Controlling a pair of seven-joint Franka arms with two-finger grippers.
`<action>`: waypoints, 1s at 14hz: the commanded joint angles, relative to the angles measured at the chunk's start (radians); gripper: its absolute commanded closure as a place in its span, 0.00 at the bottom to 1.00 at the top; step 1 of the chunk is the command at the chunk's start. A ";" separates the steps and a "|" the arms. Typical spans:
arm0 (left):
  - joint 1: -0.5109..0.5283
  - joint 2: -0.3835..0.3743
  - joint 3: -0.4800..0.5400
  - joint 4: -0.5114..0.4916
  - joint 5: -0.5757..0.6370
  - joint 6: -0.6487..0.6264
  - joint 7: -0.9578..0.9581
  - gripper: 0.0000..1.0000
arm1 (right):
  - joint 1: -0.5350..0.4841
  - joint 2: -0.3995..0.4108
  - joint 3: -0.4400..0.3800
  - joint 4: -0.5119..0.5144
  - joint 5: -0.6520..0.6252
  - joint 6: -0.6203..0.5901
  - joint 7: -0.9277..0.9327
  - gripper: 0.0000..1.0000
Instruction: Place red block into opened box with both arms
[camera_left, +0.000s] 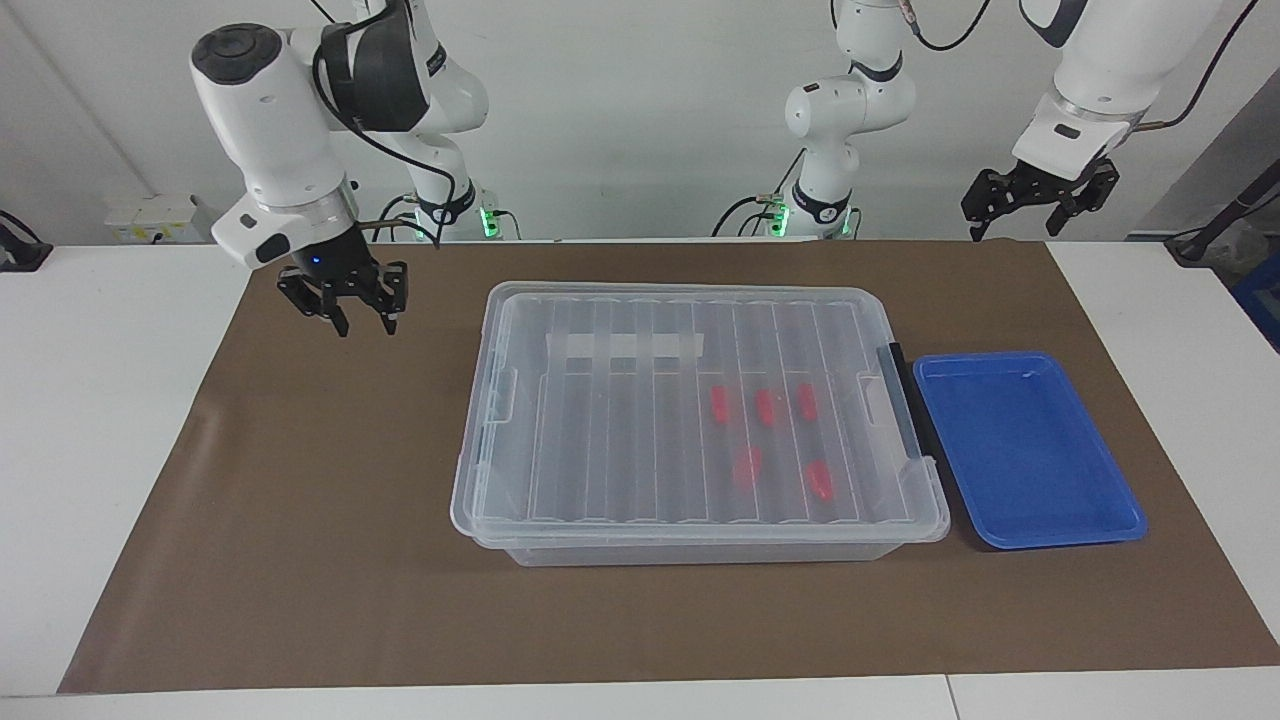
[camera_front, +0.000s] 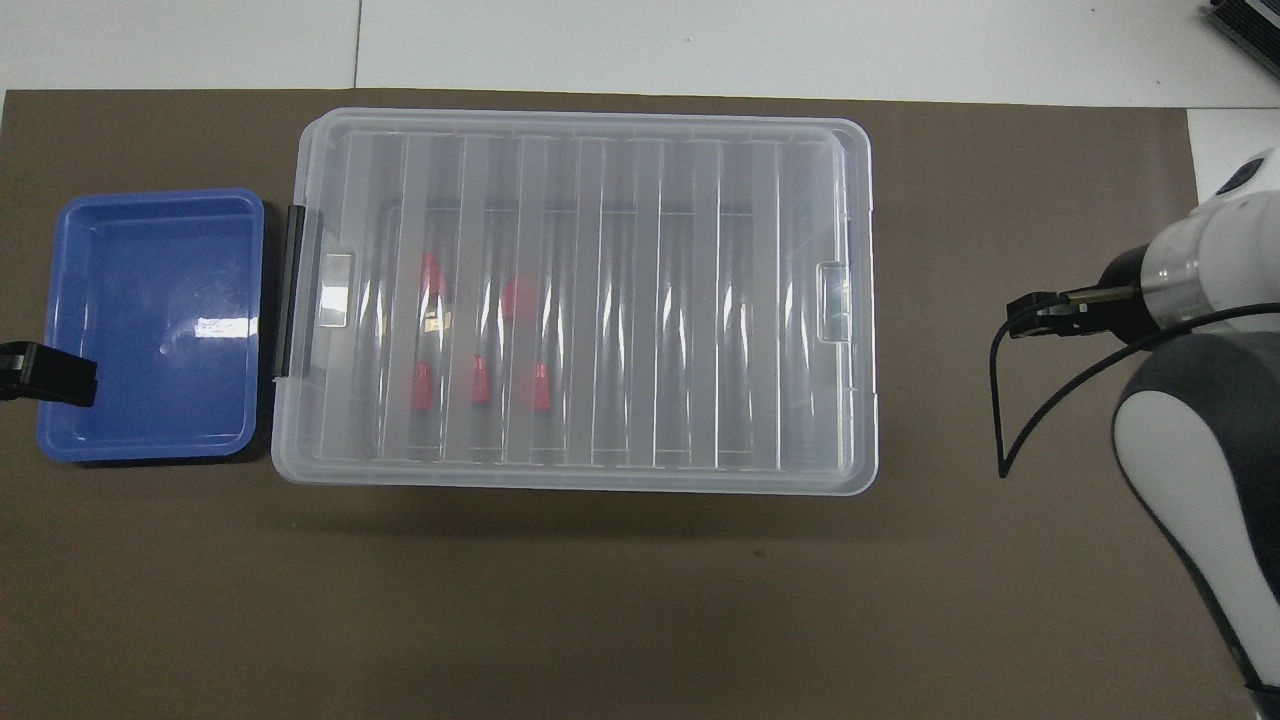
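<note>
Overhead view shows the box (camera_front: 575, 300) lying mid-mat with its ribbed lid (camera_left: 690, 400) on, five red blocks (camera_front: 422, 386) inside toward the left arm's end. Just beside that end sits a blue tray (camera_front: 150, 325), close to the box's black latch (camera_left: 903, 405). On the facing view the right hand (camera_left: 365, 322) hangs above the brown mat (camera_left: 320, 480) at the right arm's end, well apart from the box, fingers spread and holding nothing. The left hand (camera_left: 1015, 218) waits raised above the mat's edge near its base; its fingers look apart, though they are small here.
</note>
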 joint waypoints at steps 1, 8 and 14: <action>0.014 -0.018 -0.004 -0.013 -0.018 -0.007 0.007 0.00 | -0.006 -0.002 -0.029 0.075 0.010 -0.082 0.018 0.03; 0.012 -0.018 -0.007 -0.013 -0.019 -0.005 0.013 0.00 | -0.051 0.013 -0.017 0.227 -0.010 -0.240 0.057 0.03; 0.006 -0.018 -0.008 -0.014 -0.100 0.002 0.010 0.00 | -0.075 0.004 0.007 0.209 -0.006 -0.274 0.058 0.00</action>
